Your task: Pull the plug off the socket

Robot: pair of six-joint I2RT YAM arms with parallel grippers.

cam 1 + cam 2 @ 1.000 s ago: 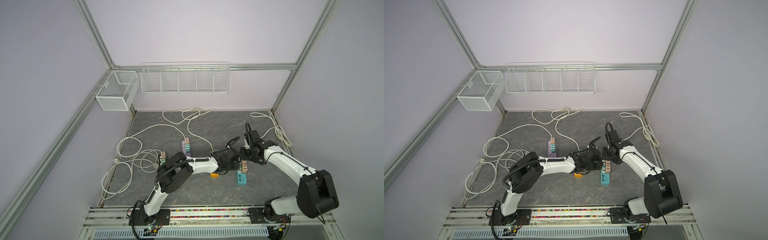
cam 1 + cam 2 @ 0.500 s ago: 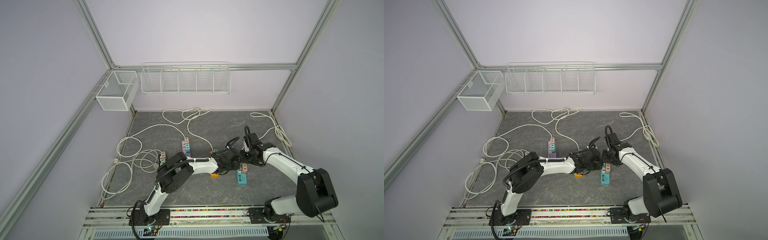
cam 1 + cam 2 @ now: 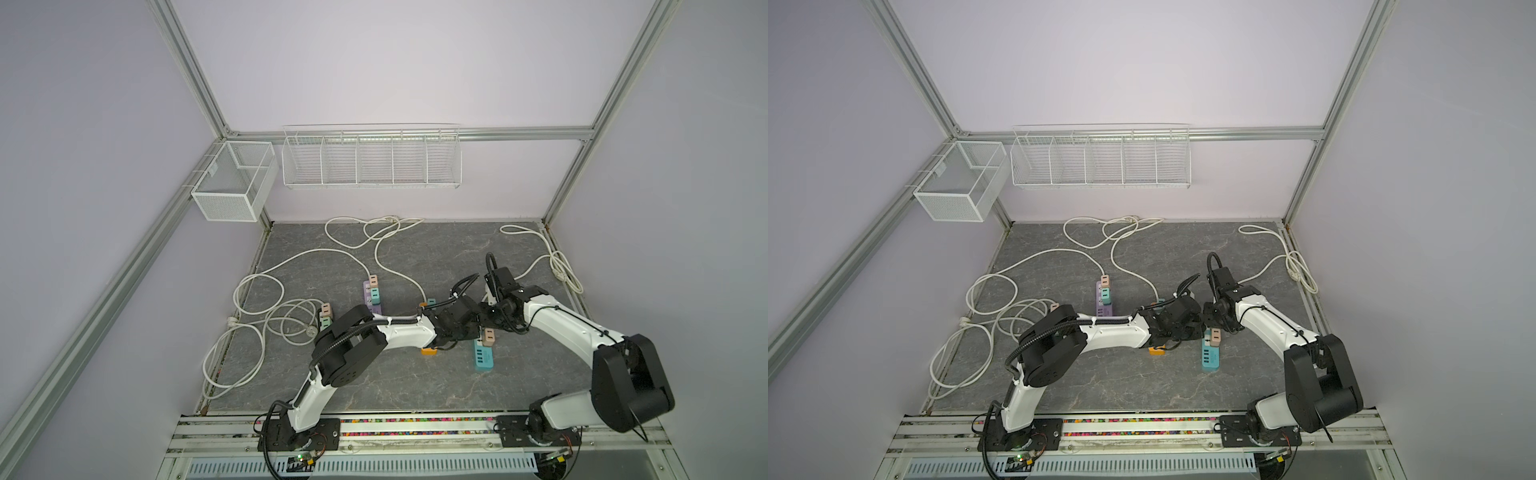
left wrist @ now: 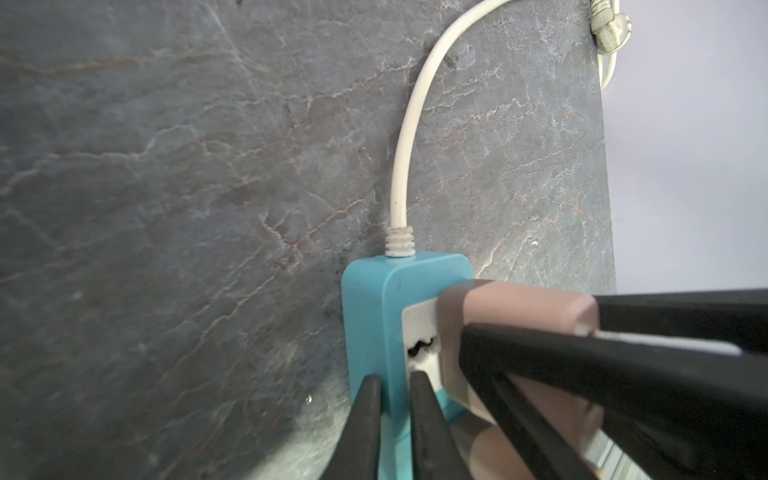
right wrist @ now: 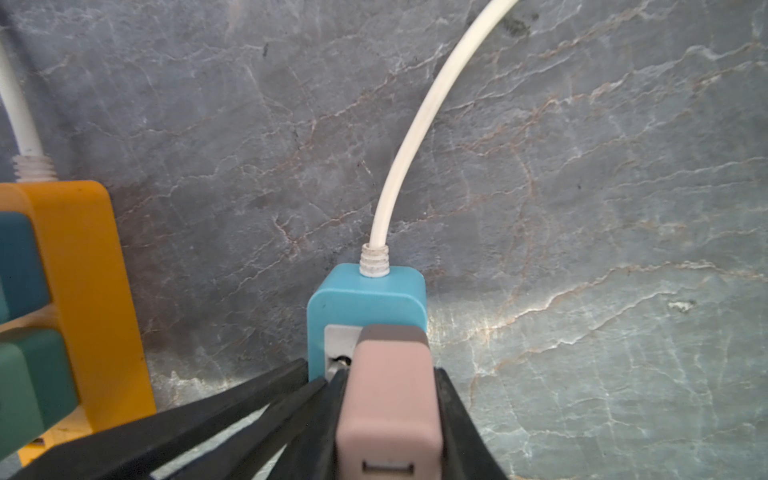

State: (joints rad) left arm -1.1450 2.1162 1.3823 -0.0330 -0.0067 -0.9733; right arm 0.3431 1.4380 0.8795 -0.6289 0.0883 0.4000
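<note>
A blue socket strip (image 3: pixel 484 356) (image 3: pixel 1209 358) lies on the grey mat near the front centre, with a pink plug (image 3: pixel 489 336) (image 3: pixel 1215 337) seated in its far end. My left gripper (image 4: pixel 394 415) (image 3: pixel 468 332) is shut on the blue socket strip (image 4: pixel 374 299), pinching its side wall just beside the pink plug (image 4: pixel 519 307). My right gripper (image 5: pixel 390 415) (image 3: pixel 487 323) is shut on the pink plug (image 5: pixel 390 395), one finger on each side of it. The strip's white cord (image 5: pixel 399 166) runs away from the blue socket strip (image 5: pixel 365 303). Both arms meet over the strip.
An orange strip (image 3: pixel 429 352) (image 5: pixel 83 270) with teal and green plugs lies close beside the blue one, under my left arm. A purple strip (image 3: pixel 372 297) and another strip (image 3: pixel 325 318) sit further left among loops of white cable (image 3: pixel 266 316). Wire baskets (image 3: pixel 372 158) hang on the back wall.
Both grippers have closed: the left onto the socket strip's wall, the right onto the pink plug. The right wrist has shifted slightly down toward the plug.
</note>
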